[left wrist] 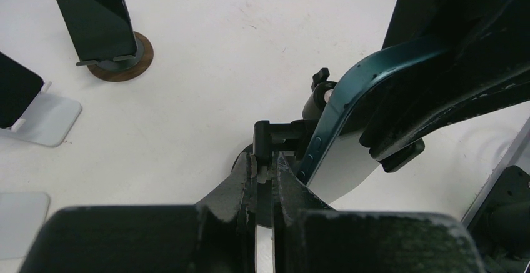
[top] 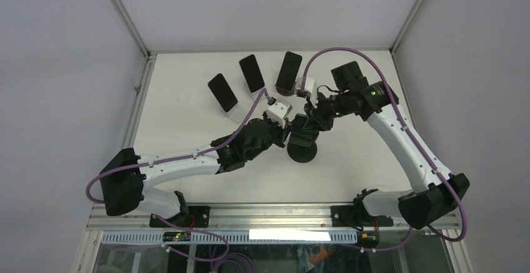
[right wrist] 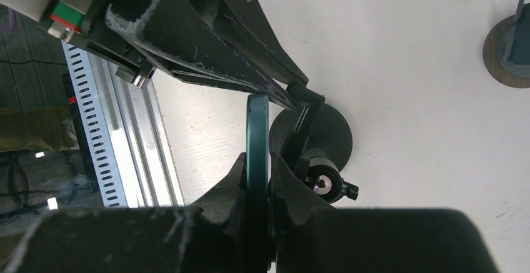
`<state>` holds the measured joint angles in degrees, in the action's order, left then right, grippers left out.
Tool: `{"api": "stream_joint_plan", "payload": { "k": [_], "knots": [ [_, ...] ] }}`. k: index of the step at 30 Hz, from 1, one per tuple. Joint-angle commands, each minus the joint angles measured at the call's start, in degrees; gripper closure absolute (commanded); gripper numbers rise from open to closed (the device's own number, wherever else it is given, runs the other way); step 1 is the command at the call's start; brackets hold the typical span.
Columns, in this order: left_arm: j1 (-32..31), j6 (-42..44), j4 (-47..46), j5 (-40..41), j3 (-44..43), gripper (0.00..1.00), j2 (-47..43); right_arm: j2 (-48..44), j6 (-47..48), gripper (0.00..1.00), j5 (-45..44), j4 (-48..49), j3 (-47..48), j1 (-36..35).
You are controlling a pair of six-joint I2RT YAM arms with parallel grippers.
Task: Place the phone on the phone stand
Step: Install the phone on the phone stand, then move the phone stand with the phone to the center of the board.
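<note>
The left gripper [top: 282, 130] is shut tight on the top of the black phone stand [top: 302, 153], mid-table [top: 187, 110]. There is bare room to the left and near. Just right, the right gripper [top: 314, 112] pinches the teal-edged phone [right wrist: 257, 135] right beside the stand's top. The phone's long side slants up to the right. Other phones [top: 252, 73] stand far back.

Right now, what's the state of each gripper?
Left gripper: closed, fingers pinching the black phone stand.
Right gripper: closed on the teal phone.
</note>
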<state>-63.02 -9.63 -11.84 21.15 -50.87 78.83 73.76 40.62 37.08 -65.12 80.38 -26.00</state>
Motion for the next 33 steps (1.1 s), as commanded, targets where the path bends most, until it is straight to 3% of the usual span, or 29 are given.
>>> {"api": "stream_joint_plan", "payload": {
  "k": [1, 33],
  "knots": [
    [2.45, 0.47, -2.13, 11.71, -1.75, 1.0, -1.57, -1.32, -3.71, 1.0, -16.23, -12.63, -2.36, 3.14],
    [0.88, -0.82, -2.04, 14.89, -3.55, 1.0, 1.02, -3.45, -8.98, 1.0, -24.42, -8.99, -6.28, 3.91]
  ]
}}
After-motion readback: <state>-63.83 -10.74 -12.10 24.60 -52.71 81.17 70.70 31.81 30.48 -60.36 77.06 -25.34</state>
